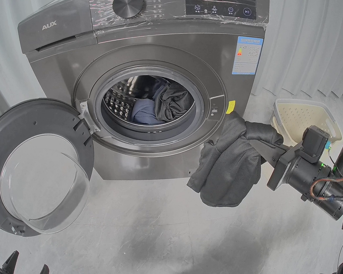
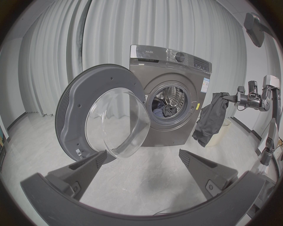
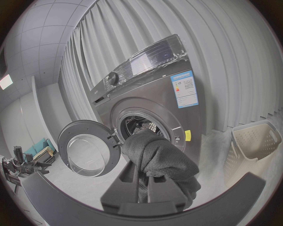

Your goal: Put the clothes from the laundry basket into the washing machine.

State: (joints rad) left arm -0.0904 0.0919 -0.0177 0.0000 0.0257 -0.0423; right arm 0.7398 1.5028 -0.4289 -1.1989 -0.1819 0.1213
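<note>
where the head view looks down, the washing machine [image 1: 141, 40] stands with its door [image 1: 37, 164] swung fully open to the robot's left, and the drum [image 1: 118, 104] holds a blue garment [image 1: 144, 112] with a black garment [image 1: 173, 100] lying partly over it. the right gripper [image 1: 267, 146] is level with the lower right corner of the machine front, its fingers closed on a dark grey garment [image 1: 229, 158] that hangs down in folds just outside the drum opening, to its right. the laundry basket [image 1: 325, 113] stands on the floor beside the machine's right side, behind the right arm. the left gripper [image 1: 28, 264] sits low at the near left, fingers spread, holding nothing. from the left wrist view, that gripper's fingers [image 2: 88, 164] stand wide apart with bare floor between them, facing the open door and the drum; farther off, the dark grey garment hangs from the right gripper, clear of the floor and in front of the basket. from the right wrist view, the fingers [image 3: 123, 182] are pressed together on a bunched fold of the dark grey garment, which rises in front of the drum opening; the basket is upright near the curtain.
</note>
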